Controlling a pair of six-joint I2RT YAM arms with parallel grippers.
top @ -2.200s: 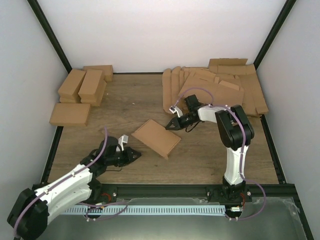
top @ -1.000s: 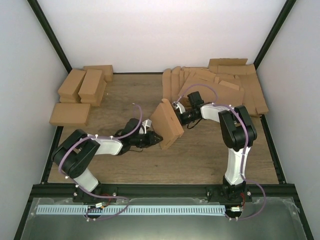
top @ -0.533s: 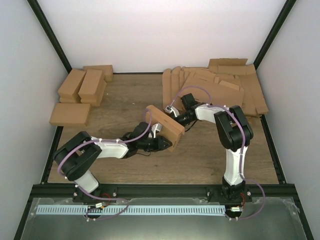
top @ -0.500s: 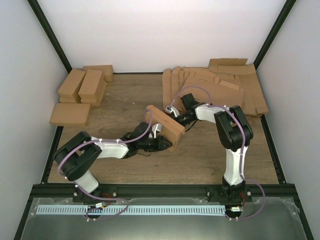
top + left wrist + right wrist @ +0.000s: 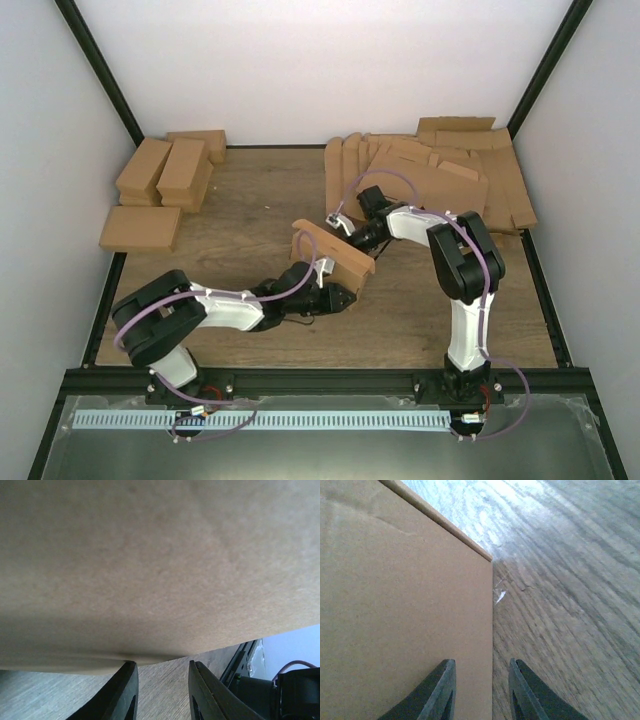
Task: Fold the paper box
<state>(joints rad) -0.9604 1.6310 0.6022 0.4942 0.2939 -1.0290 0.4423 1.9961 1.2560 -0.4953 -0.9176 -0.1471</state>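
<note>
The paper box (image 5: 332, 256) is a thin wide brown cardboard box, tilted on the table centre with its far edge raised. My left gripper (image 5: 341, 298) is at its near lower edge, open. In the left wrist view the box (image 5: 150, 555) fills the upper frame, and my left gripper (image 5: 160, 667) has one fingertip (image 5: 127, 672) touching the box's bottom edge, with bare table between the fingers. My right gripper (image 5: 345, 232) is at the box's far right edge, open. In the right wrist view my right gripper (image 5: 481, 666) straddles the box's (image 5: 405, 605) straight side edge without clamping it.
Narrow brick-shaped cardboard boxes (image 5: 170, 168) are stacked at the back left, with a flat one (image 5: 140, 228) in front. A thick pile of cardboard sheets (image 5: 440, 180) lies at the back right. A black frame rail (image 5: 330, 380) runs along the near table edge.
The box has tipped up from lying flat to a steep lean. My left gripper has slid right under its near edge. My right gripper has shifted slightly back and left.
</note>
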